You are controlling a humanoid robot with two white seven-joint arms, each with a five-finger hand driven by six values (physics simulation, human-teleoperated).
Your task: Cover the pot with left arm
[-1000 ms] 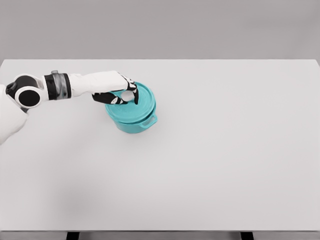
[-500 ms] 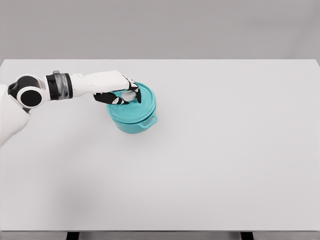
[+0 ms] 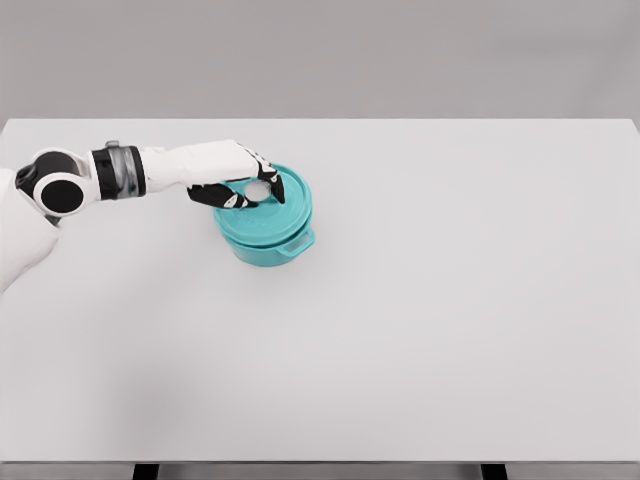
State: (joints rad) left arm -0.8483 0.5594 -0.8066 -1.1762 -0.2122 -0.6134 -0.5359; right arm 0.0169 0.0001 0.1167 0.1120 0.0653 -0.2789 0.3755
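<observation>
Since a second ago, we see the pot still in the same place on the desk, and our left hand has shifted a little to the right; over the last half second only its fingers move slightly.

Nearest us, the front of the white desk lies bare. Our left arm comes in from the left edge, past a white shoulder, a black joint and a grey cuff, and reaches rightward across the desk.

Farther on, in the left-centre of the desk, stands the teal pot, upright, with a small side handle showing at its lower right. The teal lid sits on top of it, covering the opening.

Our left hand rests over the left part of the lid, black-and-white fingers curled around the pale round knob at its centre, closed on it. Beyond the desk is a plain grey wall.
</observation>
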